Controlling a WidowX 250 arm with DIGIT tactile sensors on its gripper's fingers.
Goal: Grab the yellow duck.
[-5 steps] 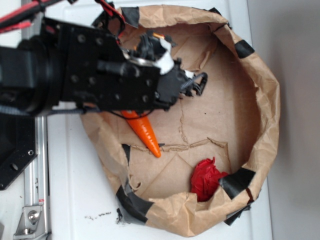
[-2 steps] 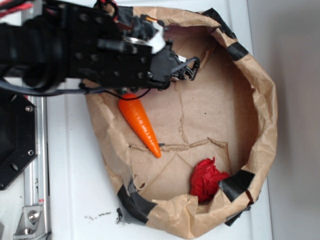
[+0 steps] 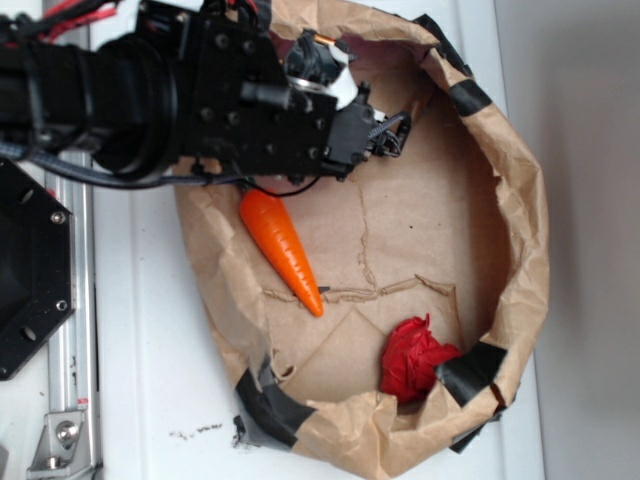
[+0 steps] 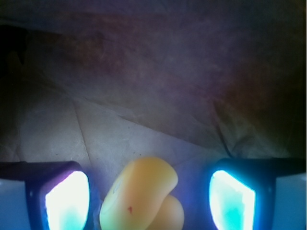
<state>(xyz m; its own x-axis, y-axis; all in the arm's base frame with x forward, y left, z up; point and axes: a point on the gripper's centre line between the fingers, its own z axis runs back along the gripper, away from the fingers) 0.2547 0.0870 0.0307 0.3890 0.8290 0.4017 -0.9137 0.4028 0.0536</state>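
Gripper [image 4: 148, 201] spread wide inside the paper bag [image 3: 520, 200], near its upper wall. Yellow duck [image 4: 141, 196] between the two fingers [image 4: 67, 201], apparently touching neither, though glare blurred the edges. Carrot [image 3: 281, 248] and red lump [image 3: 415, 355] well apart on the bag floor.

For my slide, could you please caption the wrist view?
Yellow duck sits between the open gripper fingers, above crumpled brown paper.
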